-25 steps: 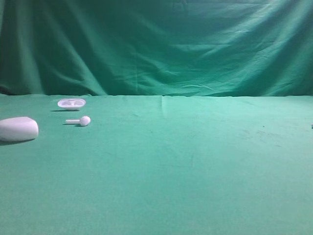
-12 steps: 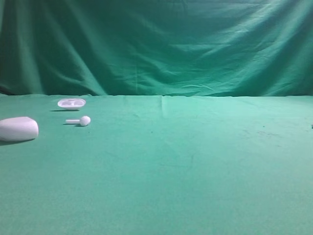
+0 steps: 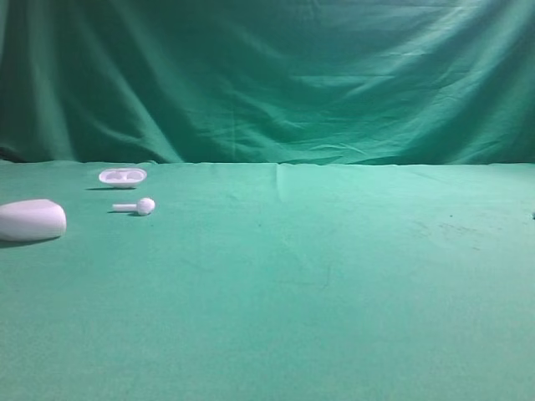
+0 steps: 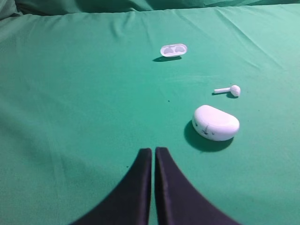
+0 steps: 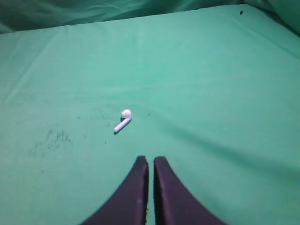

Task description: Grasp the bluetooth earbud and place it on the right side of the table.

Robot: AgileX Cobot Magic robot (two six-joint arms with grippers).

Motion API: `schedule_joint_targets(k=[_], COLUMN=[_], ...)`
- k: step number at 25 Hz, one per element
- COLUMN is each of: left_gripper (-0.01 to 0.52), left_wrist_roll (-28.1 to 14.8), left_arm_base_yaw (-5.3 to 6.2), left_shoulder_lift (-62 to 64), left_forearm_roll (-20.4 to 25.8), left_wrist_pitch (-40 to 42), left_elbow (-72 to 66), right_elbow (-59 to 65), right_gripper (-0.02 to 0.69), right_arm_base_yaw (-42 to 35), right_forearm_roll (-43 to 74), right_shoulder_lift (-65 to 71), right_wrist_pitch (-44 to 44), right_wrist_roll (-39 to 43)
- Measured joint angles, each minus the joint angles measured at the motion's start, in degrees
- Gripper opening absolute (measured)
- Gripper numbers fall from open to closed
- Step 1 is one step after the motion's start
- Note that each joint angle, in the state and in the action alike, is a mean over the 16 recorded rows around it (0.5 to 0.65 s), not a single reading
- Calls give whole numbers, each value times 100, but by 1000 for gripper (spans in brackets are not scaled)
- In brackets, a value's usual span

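The bluetooth earbud (image 5: 123, 120), small and glossy white, lies alone on the green table (image 5: 211, 93) in the right wrist view. It is ahead and a little left of my right gripper (image 5: 151, 161), which is shut and empty, about a finger length short of it. My left gripper (image 4: 153, 152) is shut and empty above the cloth, with the white case (image 4: 215, 123) ahead to its right. Neither gripper shows in the exterior view.
At the table's left are the white pebble-like case (image 3: 32, 220), a second earbud with a long straight stem (image 3: 138, 206) (image 4: 229, 90) and a small open white tray (image 3: 122, 176) (image 4: 173, 49). Green cloth hangs behind the table (image 3: 292, 276).
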State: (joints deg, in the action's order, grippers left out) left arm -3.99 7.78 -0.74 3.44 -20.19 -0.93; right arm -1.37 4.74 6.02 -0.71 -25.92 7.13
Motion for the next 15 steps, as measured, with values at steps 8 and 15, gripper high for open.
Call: schedule_joint_targets(k=[8, 15], left_gripper=[0, 0], left_wrist_roll=[0, 0], left_arm_base_yaw=[0, 0], left_shoulder_lift=[0, 0], left_forearm_roll=[0, 0], left_wrist_pitch=[0, 0], left_elbow=[0, 0], right_elbow=[257, 274], right_gripper=[0, 0], right_arm_base_yaw=[-15, -16], right_forearm_roll=[-128, -165], right_shoulder_lift=[-2, -2], right_wrist_pitch=[300, 372], right_wrist_roll=[5, 9])
